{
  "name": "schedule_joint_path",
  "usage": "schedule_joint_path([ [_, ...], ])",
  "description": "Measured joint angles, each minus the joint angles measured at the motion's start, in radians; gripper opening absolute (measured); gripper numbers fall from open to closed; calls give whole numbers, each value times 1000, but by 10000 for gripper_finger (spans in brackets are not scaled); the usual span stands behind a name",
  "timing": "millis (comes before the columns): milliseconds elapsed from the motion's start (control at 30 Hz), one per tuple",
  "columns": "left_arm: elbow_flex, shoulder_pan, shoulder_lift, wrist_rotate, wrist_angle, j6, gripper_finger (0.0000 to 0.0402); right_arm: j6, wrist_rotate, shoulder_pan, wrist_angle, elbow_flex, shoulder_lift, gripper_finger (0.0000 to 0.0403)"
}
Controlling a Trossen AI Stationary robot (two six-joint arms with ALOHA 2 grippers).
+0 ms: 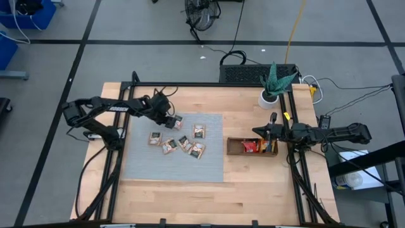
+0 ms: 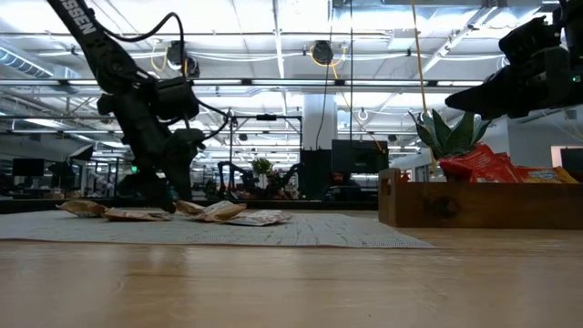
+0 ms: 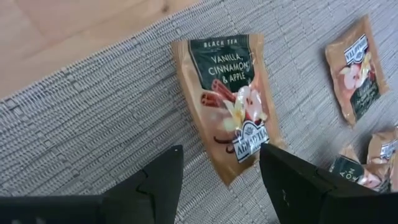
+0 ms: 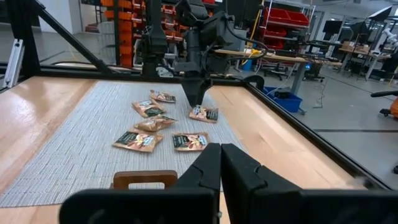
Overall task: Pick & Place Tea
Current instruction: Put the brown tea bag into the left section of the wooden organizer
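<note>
1. Left gripper [image 3: 217,180] is what you see first in its wrist view: jaws spread, nothing pinched, straddling the near end of one tea sachet [image 3: 227,106] lying flat on the grey mat [image 3: 93,124].
2. I'd go straight down and centre the sachet between the jaws before closing; it's flat, so they probably need to touch the mat.
3. Label reads "BLACK TEA, VANILLA, CINNAMON & APPLE".
4. Right gripper [image 4: 221,162] waits over the wooden tray [image 1: 235,147], jaws pressed together.
</note>
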Motion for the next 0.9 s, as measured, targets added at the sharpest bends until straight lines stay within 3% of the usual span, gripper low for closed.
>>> schedule_joint_path([
  [333, -4, 0, 2, -11, 17, 14, 206, 0, 0, 0, 0, 0, 0, 0],
  [467, -4, -1, 2, -41, 6, 15, 156, 0, 0, 0, 0, 0, 0, 0],
  [667, -6, -9, 4, -80, 13, 78, 17, 0, 0, 0, 0, 0, 0, 0],
  [900, -6, -33, 4, -126, 31, 163, 3, 0, 0, 0, 0, 0, 0, 0],
])
